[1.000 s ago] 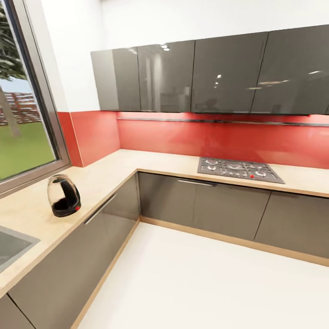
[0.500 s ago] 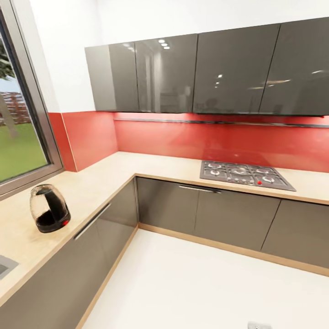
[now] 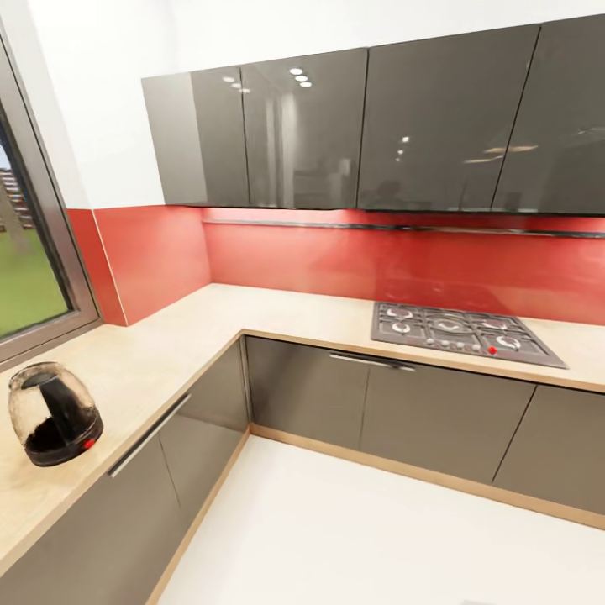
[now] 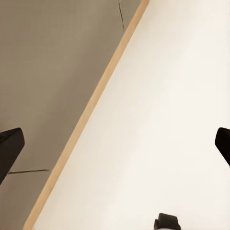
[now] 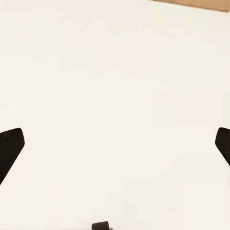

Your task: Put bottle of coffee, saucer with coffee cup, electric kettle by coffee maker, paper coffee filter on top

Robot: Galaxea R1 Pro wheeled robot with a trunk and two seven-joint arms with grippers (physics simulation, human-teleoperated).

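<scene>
Your kettle (image 3: 54,413) stands upright on the countertop (image 3: 160,353), near its front edge on the run under the window (image 3: 25,252), with its red switch facing the room. Against the frame half a second ago it sits lower and further left in the head view, and the sink corner that showed there has slid out of frame; the hob (image 3: 460,332), the red backsplash (image 3: 336,260) and the wall cabinets (image 3: 353,126) have shifted with it, so it is your camera that moved forward, not the kettle. The hob lies on the far run, well apart from the kettle, past the inner corner. The wrist views give you what the head view does not: your left gripper (image 4: 115,146) hangs spread wide over the white floor (image 4: 163,96) beside a grey cabinet front (image 4: 43,62) and its wooden plinth, holding nothing; your right gripper (image 5: 115,146) is likewise spread wide and empty over bare floor.
</scene>
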